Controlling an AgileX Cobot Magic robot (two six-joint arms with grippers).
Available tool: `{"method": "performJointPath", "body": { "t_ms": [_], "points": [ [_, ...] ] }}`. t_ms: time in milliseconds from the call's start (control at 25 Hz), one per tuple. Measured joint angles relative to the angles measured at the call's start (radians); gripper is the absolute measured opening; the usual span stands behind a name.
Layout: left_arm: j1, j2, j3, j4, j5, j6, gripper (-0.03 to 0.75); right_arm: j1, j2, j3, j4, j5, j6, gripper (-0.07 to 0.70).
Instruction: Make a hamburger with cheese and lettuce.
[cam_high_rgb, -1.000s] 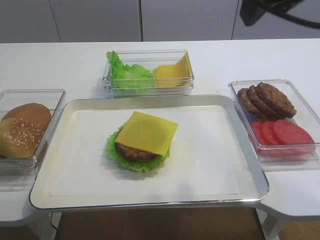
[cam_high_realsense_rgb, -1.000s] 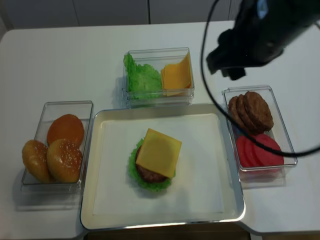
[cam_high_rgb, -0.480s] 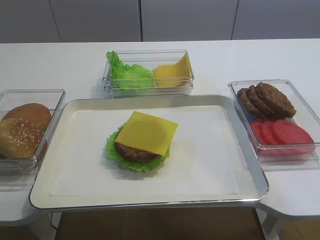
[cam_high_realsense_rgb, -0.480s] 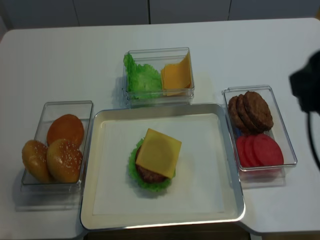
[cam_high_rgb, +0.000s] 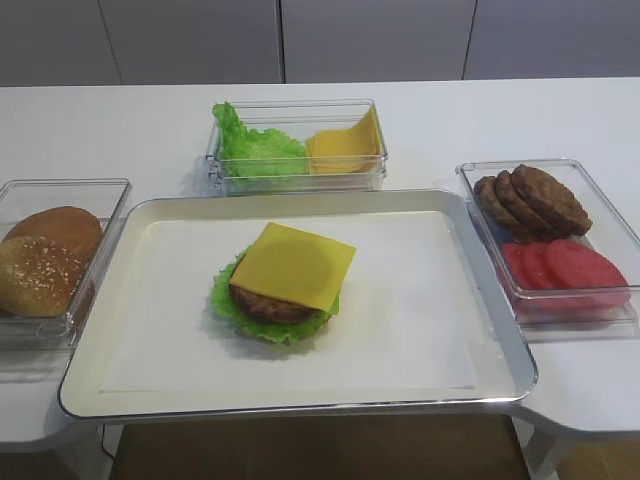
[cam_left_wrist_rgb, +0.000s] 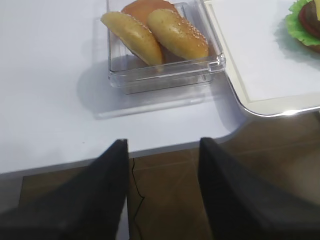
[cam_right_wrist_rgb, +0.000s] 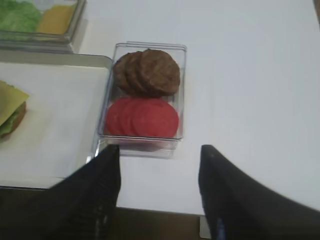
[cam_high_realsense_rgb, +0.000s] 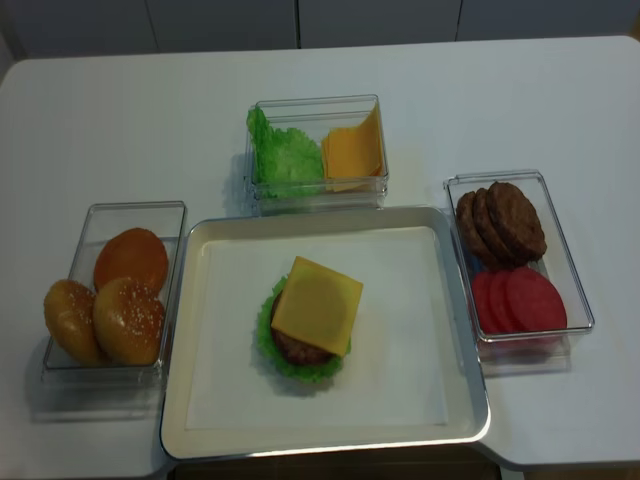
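Observation:
The hamburger (cam_high_rgb: 270, 305) sits in the middle of the metal tray (cam_high_rgb: 300, 405): a brown patty on the ruffled green lettuce (cam_high_rgb: 228, 303), with the yellow cheese (cam_high_rgb: 295, 265) lying flat on top. From above, the cheese (cam_high_realsense_rgb: 318, 305) covers most of the patty. Neither gripper shows in the two high views. My right gripper (cam_right_wrist_rgb: 160, 149) is open and empty at the table's front edge, just short of the patty and tomato box. My left gripper (cam_left_wrist_rgb: 163, 141) is open and empty over the front edge, short of the bun box.
A clear box of sesame buns (cam_high_rgb: 45, 262) stands left of the tray. Behind the tray, another box (cam_high_rgb: 297, 150) holds a lettuce heap and cheese slices. The box on the right (cam_high_rgb: 548, 235) holds overlapping patties and red tomato slices.
The right arm, seen at the upper right of both high views a second ago, has pulled back out of them. The stack on the tray has not moved.

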Motion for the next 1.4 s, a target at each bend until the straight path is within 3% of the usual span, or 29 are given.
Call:
{"method": "performJointPath", "body": {
  "t_ms": [320, 640, 1080, 1400],
  "points": [
    [0.000, 0.000, 0.000, 0.000, 0.000, 0.000, 0.342, -0.252, -0.211, 0.116, 0.083, 0.005, -0.101, 0.379],
    [0.000, 0.000, 0.000, 0.000, 0.000, 0.000, 0.342, -0.415, -0.442, 0.268, 0.159, -0.015, -0.226, 0.348],
    [0.000, 0.000, 0.000, 0.000, 0.000, 0.000, 0.342, -0.452, -0.643, 0.522, 0.266, -0.058, -0.281, 0.338],
    [0.000, 0.000, 0.000, 0.000, 0.000, 0.000, 0.342, -0.452, -0.647, 0.583, 0.295, -0.122, -0.307, 0.337]
  ]
}}
